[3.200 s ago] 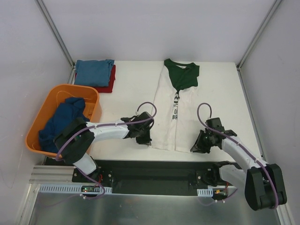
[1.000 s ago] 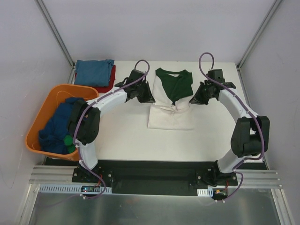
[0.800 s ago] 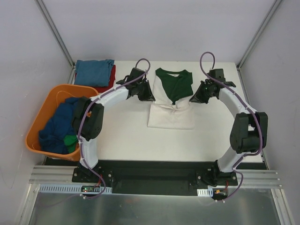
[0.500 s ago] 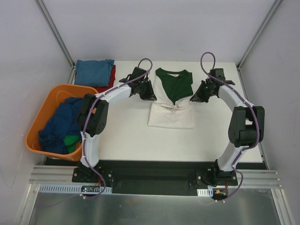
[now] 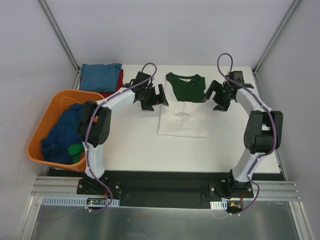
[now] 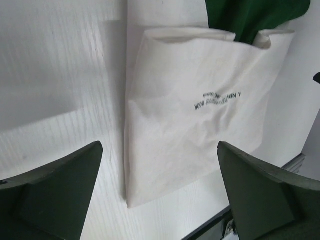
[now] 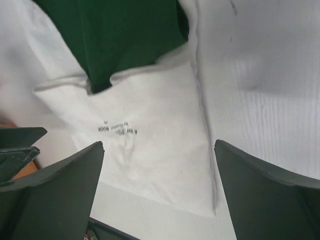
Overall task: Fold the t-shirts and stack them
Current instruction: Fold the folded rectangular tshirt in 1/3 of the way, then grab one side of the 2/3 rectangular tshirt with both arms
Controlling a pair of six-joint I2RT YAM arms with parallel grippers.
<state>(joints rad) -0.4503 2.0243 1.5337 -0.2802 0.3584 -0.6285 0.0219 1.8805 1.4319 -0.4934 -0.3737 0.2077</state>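
The cream t-shirt (image 5: 182, 121) lies folded in half at the table's middle, small black print on top, its dark green part (image 5: 186, 87) showing at the far end. My left gripper (image 5: 161, 95) hovers open at the shirt's left far corner and holds nothing. My right gripper (image 5: 210, 95) hovers open at the right far corner, also with nothing in it. The left wrist view has the cream t-shirt (image 6: 200, 110) below the open left gripper (image 6: 158, 145). In the right wrist view the cream t-shirt (image 7: 150, 150) lies under the open right gripper (image 7: 158, 144).
A folded blue t-shirt (image 5: 100, 76) lies on a red one (image 5: 119, 86) at the far left corner. An orange basket (image 5: 60, 95) at the left holds a crumpled navy t-shirt (image 5: 62, 132) and something green (image 5: 75, 150). Metal frame posts rise at both far corners.
Both grippers have opened and let go of the cream shirt's folded-over edge, then risen slightly. The folded half now lies flat.
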